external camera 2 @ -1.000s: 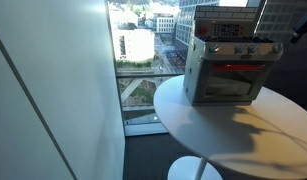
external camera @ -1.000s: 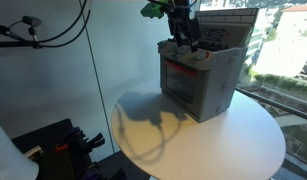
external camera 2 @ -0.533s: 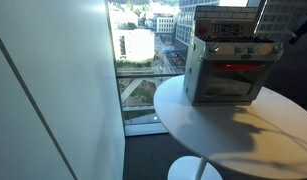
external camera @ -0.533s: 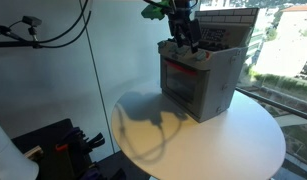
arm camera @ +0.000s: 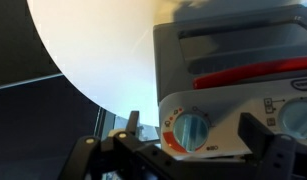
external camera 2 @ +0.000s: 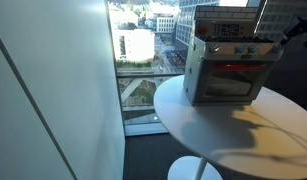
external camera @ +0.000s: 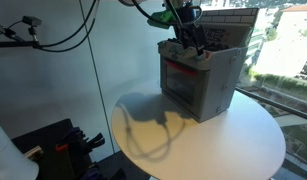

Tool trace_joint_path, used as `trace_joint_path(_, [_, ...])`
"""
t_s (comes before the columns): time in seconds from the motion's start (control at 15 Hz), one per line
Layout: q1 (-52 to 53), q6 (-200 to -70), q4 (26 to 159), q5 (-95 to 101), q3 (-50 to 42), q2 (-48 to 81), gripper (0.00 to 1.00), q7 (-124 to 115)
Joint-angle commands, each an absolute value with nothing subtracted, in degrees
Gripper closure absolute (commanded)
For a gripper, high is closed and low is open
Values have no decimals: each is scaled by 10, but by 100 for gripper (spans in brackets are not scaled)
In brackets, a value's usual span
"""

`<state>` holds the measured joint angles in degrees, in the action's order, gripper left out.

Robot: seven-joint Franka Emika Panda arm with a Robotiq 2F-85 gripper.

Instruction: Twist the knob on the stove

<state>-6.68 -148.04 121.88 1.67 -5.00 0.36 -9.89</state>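
The grey toy stove (external camera: 198,80) with a red-handled oven front stands on a round white table (external camera: 233,140); it also shows in an exterior view (external camera 2: 225,70). My gripper (external camera: 191,45) hangs at the stove's front top edge by the knob row. In the wrist view a blue knob (arm camera: 191,130) with red markings sits between my two dark fingers (arm camera: 193,135), which stand apart on either side and do not touch it. The gripper is open. A second knob (arm camera: 298,118) shows partly at the right edge.
A glass wall with a city view stands behind the table (external camera 2: 143,45). Cables hang near the wall (external camera: 53,30). Dark equipment sits on the floor (external camera: 53,150). The table's edge (external camera 2: 168,115) is close to the stove's side.
The arm above the stove has shifted slightly downward and toward the right in an exterior view. The stove has not moved.
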Motion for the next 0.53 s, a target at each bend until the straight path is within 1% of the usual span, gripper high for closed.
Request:
trace_joint_path(0.0, [-63, -1505, 1219, -19, -52, 15, 0, -75])
trace_joint_path(0.47, [-58, -1531, 1221, -75, -48, 22, 0, -32])
